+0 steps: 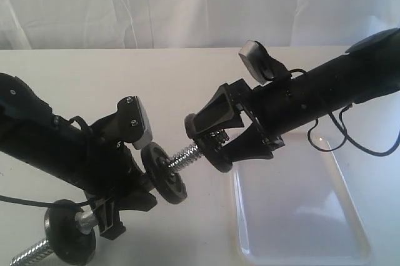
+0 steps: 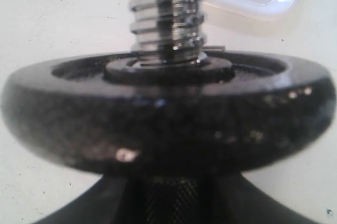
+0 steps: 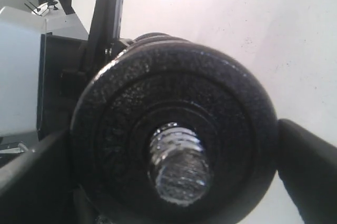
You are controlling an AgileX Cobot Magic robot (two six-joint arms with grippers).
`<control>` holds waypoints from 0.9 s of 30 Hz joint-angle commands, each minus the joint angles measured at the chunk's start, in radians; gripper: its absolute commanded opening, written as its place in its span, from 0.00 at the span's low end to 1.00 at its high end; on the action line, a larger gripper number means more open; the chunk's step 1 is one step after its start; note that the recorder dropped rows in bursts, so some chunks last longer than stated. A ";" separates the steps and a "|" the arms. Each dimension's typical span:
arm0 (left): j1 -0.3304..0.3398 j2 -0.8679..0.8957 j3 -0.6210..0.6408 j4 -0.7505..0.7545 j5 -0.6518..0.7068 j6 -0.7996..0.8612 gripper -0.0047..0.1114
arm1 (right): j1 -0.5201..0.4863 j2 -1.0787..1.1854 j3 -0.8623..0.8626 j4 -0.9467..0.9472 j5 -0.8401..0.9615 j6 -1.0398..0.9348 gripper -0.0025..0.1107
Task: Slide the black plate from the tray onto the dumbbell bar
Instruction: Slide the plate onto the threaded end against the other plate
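the tray (image 1: 300,241) lies near right; the black plate (image 3: 210,92) is off it. the left gripper (image 1: 122,213) clamps the dumbbell bar (image 1: 181,157), whose long axis climbs from near left to far right. the right gripper (image 1: 205,143) pinches the plate by its rim, with the hole already over the bar's far-right threaded tip. it is probably best to keep the plate's face square to the bar and push along that axis toward the inner disc (image 1: 164,172), so the threads don't snag.

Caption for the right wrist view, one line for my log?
Right gripper holds the black plate, the dumbbell bar's threaded end poking through its centre hole.
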 commanded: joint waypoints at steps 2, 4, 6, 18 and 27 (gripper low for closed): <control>-0.011 -0.055 -0.035 -0.109 0.064 0.026 0.04 | 0.035 -0.019 -0.002 0.059 0.002 -0.019 0.02; -0.011 -0.055 -0.035 -0.109 0.064 0.026 0.04 | 0.053 -0.019 -0.002 0.059 0.002 -0.029 0.02; -0.011 -0.055 -0.035 -0.109 0.064 0.026 0.04 | 0.071 -0.019 -0.002 0.059 0.002 -0.050 0.02; -0.011 -0.055 -0.035 -0.114 0.064 0.026 0.04 | 0.165 0.020 -0.002 0.063 0.002 -0.105 0.02; -0.011 -0.055 -0.035 -0.114 0.064 0.026 0.04 | 0.172 0.032 -0.004 0.085 0.002 -0.102 0.20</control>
